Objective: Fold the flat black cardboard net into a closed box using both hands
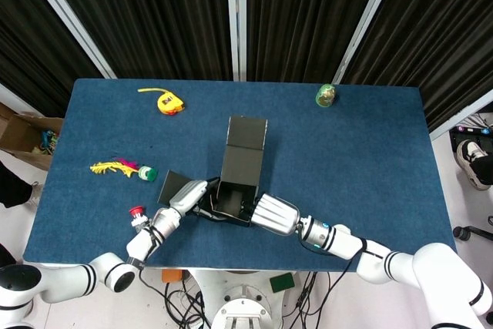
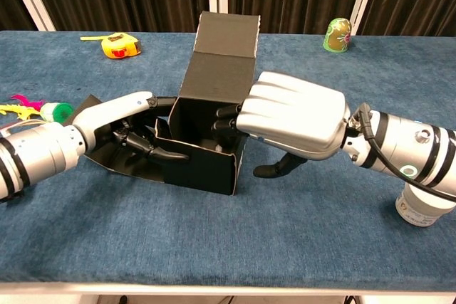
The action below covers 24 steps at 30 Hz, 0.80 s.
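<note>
The half-raised black cardboard box net (image 2: 208, 115) stood just nearer than the middle of the blue cloth-covered table (image 1: 362, 136), its long lid panel leaning away toward twelve o'clock and its near wall upright.

The left hand (image 2: 117, 129), at nine o'clock of the box, had its dark fingers reaching over the flat side flap, one of them across the outside of the near wall; it seemed to steady the card, not clamp it. The right hand (image 2: 292, 122), at three o'clock, had its fingers hooked over the right wall into the cavity and its thumb hanging outside below, clear of that wall, so it did not grip it.

The card looked light, thin and stiff between its creases, likely to spring open when let go and to skid on the cloth. It would best be taken at wall edges close to the folds, not mid-panel, where it could buckle.

Open cloth lay from one to five o'clock. A yellow tape measure (image 1: 166, 102), a feathered toy (image 1: 123, 168) and a red-capped piece (image 1: 137, 212) sat from seven to ten o'clock, and a small green figure (image 1: 326, 95) at one o'clock, all well apart. The near table edge was close behind both wrists.
</note>
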Tool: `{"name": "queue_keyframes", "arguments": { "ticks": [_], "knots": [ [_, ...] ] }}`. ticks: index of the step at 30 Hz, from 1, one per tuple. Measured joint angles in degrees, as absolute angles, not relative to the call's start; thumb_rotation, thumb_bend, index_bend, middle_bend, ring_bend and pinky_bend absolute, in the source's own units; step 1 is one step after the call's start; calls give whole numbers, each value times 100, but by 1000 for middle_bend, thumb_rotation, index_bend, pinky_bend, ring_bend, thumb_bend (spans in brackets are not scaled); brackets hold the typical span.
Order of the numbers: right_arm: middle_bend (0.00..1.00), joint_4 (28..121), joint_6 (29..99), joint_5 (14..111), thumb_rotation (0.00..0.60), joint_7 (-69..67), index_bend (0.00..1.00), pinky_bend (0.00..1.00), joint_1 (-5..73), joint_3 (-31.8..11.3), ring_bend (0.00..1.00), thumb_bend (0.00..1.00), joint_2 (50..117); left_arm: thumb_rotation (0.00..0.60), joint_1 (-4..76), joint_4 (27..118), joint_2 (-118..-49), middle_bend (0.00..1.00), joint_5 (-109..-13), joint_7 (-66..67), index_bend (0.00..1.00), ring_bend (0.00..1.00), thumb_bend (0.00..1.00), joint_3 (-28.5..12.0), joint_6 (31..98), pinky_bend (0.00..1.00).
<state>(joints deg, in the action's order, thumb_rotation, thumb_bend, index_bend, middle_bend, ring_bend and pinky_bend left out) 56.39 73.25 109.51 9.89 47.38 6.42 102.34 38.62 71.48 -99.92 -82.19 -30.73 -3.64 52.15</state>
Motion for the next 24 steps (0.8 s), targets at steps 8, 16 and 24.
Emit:
{"name": "queue_keyframes", "arguments": {
  "ticks": [8,16,24],
  "knots": [
    [595,5923,6992,10915,600,1095,643,1000,4845,621,832,176,10100,458,3854,7164,-9998,434,-8218,-3051,436,510,0,-389,5240,803],
    [754,6215,6603,10925,600,1295,868,1000,5021,601,848,189,9901,461,3827,7127,-10033,452,-8155,-3086,454,525,0,-435,5252,804],
    [944,6552,6261,10854,600,1504,1000,1000,5176,520,868,226,9694,455,3813,7100,-10044,461,-8168,-3083,469,526,2,-424,5251,804]
  ]
}}
